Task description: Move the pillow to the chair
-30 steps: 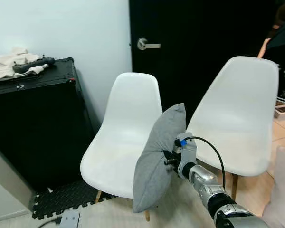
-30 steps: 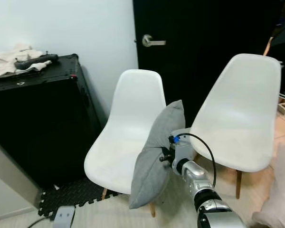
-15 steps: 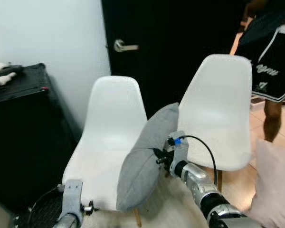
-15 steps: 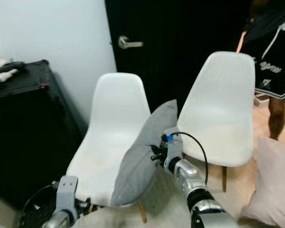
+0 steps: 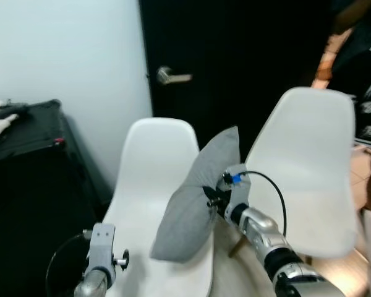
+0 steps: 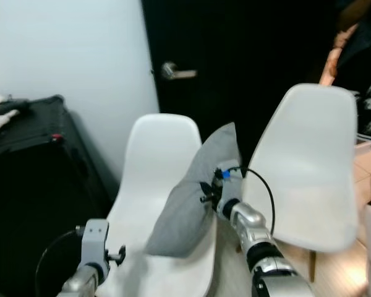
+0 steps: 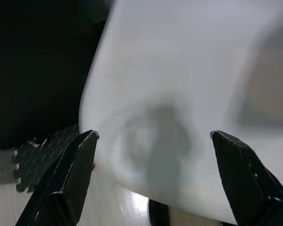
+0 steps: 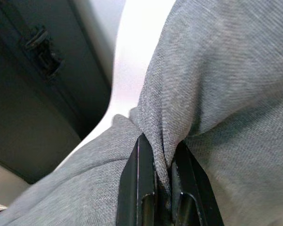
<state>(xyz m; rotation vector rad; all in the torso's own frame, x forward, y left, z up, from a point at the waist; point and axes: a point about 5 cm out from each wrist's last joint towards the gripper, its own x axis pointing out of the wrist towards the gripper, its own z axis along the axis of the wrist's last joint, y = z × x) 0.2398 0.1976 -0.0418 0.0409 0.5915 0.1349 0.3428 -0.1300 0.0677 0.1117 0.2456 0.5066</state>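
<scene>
Grey pillow [image 5: 198, 198] at frame centre, pinched by a fold of cloth in the right gripper [image 5: 213, 197], hanging tilted with its long axis running from upper right, beside the back of the right chair [image 5: 309, 167], down to lower left. Lower corner low over the seat of the left chair [image 5: 154, 204], perhaps brushing it; too blurred to tell contact. In the right wrist view, black fingers [image 8: 142, 188] squeezed hard together with grey fabric bunched between them, white chair shell pale beyond.

Pillow lying to the left of the right gripper, toward the left chair, so probably only a short carry further left and down before letting go over the seat. Bulk of the cushion already above the seat's right edge rather than its middle; released here, likely to slide off that edge.

Left gripper [image 7: 155, 174] low in the lower left of the head views, fingers spread wide and holding nothing, pointed at the left chair's seat front in its wrist view. Nearer the seat than the pillow, apart from the cloth, in no position to help.

A person [image 5: 365, 68] at the far right edge, behind the right chair.
</scene>
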